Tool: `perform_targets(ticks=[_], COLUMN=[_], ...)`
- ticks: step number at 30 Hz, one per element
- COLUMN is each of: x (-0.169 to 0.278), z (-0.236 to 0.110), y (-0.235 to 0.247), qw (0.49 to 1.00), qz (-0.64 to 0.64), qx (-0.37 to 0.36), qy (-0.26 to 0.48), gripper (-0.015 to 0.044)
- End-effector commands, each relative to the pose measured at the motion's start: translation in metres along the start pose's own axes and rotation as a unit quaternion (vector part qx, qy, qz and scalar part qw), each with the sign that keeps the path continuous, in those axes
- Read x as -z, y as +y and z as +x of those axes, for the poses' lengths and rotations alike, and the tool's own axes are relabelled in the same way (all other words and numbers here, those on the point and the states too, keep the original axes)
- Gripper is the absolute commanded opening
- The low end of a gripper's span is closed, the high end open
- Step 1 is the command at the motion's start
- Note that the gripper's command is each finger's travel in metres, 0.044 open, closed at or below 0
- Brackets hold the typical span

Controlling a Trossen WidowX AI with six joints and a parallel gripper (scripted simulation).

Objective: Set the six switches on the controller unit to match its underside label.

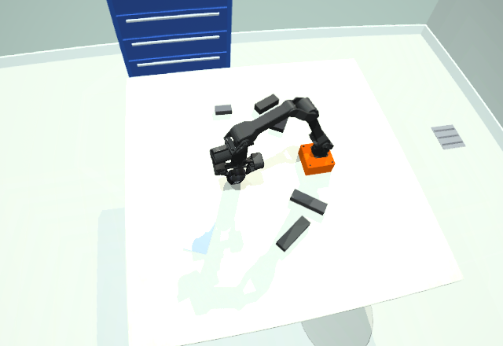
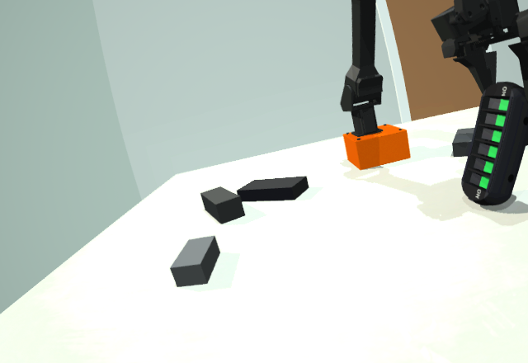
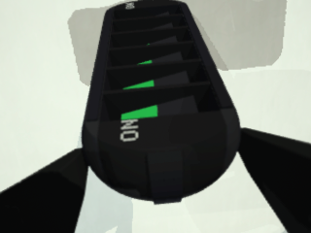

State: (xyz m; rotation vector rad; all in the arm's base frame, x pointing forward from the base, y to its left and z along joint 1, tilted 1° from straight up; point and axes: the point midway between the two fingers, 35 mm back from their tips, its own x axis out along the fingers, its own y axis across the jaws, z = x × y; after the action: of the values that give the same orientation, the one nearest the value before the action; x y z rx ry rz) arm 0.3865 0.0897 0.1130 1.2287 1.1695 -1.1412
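Pincer (image 3: 160,160) astride upended controller unit (image 2: 497,146)

Your surface (image 1: 390,228) is super bright, nearly blown out white, with faint patchy shadows towards 6 o'clock. Everything's a bit soft and blocky, and the wrist view looks blurriest at its edges.

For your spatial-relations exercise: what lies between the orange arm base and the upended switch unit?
In the exterior view, only bare, shadowed bench separates the orange base from the controller unit; a grey block sits just behind.

Grey-green walls, a pale floor with a vent (image 1: 448,136), a blue drawer cabinet (image 1: 170,21) behind the white table (image 1: 386,232).
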Motion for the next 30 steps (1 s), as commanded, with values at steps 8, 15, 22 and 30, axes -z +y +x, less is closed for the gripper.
perform_targets(ticks=[8, 15, 22, 30], x=[0.006, 0.011, 0.016, 0.022], z=[0.007, 0.009, 0.011, 0.014], y=[0.000, 0.000, 0.000, 0.000], qw=[1.000, 1.000, 1.000, 1.000], qz=[0.004, 0.004, 0.004, 0.004], qx=[0.004, 0.004, 0.004, 0.004], qy=[-0.001, -0.001, -0.001, 0.000], gripper=[0.0338, 0.0338, 0.0338, 0.0338])
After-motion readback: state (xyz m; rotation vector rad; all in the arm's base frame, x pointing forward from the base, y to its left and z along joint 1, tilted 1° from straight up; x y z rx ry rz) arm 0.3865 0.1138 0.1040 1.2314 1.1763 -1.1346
